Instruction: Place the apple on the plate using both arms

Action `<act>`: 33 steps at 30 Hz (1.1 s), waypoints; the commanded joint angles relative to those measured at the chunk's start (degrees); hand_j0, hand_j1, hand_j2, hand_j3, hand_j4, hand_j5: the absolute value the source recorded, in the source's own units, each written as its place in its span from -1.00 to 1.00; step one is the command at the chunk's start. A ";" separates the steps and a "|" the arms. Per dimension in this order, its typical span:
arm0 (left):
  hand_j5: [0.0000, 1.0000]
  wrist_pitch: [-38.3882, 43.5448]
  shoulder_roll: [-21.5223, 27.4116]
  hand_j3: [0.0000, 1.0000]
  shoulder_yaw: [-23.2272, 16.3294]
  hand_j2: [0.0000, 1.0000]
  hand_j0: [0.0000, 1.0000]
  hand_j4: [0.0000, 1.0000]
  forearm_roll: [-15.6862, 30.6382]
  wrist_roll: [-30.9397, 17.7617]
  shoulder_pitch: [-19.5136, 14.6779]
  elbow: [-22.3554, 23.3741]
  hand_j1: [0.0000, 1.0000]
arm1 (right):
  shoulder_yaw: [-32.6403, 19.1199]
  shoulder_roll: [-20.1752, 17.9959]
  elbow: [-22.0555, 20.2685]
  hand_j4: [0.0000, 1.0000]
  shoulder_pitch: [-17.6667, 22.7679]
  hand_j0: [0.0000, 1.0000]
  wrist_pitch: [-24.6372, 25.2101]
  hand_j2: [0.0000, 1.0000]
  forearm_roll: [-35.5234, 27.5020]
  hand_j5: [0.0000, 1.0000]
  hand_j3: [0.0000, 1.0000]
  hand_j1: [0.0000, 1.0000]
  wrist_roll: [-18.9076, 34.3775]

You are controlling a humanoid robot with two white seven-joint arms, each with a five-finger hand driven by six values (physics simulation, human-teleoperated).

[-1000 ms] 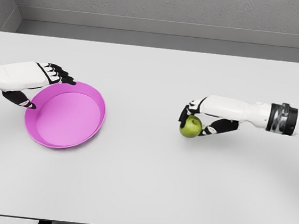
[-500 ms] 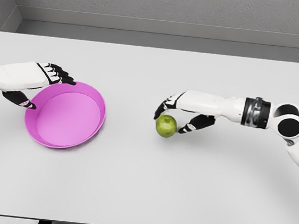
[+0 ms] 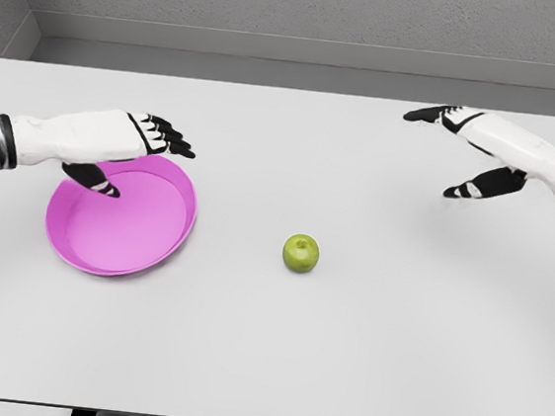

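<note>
A green apple (image 3: 301, 253) sits alone on the white table, near the middle, with no hand touching it. The pink plate (image 3: 160, 240) lies to its left. My left hand (image 3: 139, 154) hovers over the plate's far rim with its fingers spread and holds nothing. My right hand (image 3: 457, 152) is raised at the far right, well away from the apple, fingers spread and empty.
The white table (image 3: 342, 354) stretches wide around the apple and plate. A grey wall runs along the table's far edge.
The right hand carried the apple leftward, let it go at the table's middle and pulled back up to the right. The left hand moved right, over the plate.
</note>
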 commanded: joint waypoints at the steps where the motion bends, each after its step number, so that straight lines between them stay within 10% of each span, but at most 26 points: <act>1: 1.00 0.07 -7.31 1.00 -2.35 1.00 1.00 1.00 -0.22 -3.72 -0.35 1.08 1.00 | -2.63 -0.05 0.25 1.00 0.00 1.00 -0.01 1.00 -0.43 1.00 1.00 1.00 -0.02; 8: 1.00 0.07 -24.89 1.00 -6.66 1.00 1.00 1.00 -5.05 -3.72 -6.24 13.73 1.00 | -2.10 0.30 -0.10 1.00 0.97 1.00 -0.01 1.00 -0.26 1.00 1.00 1.00 -0.02; 33: 1.00 0.07 -29.46 1.00 -12.29 1.00 1.00 1.00 -8.22 -3.63 -7.83 13.47 1.00 | -2.01 0.47 -0.02 1.00 1.06 1.00 -0.01 1.00 0.10 1.00 1.00 1.00 -0.02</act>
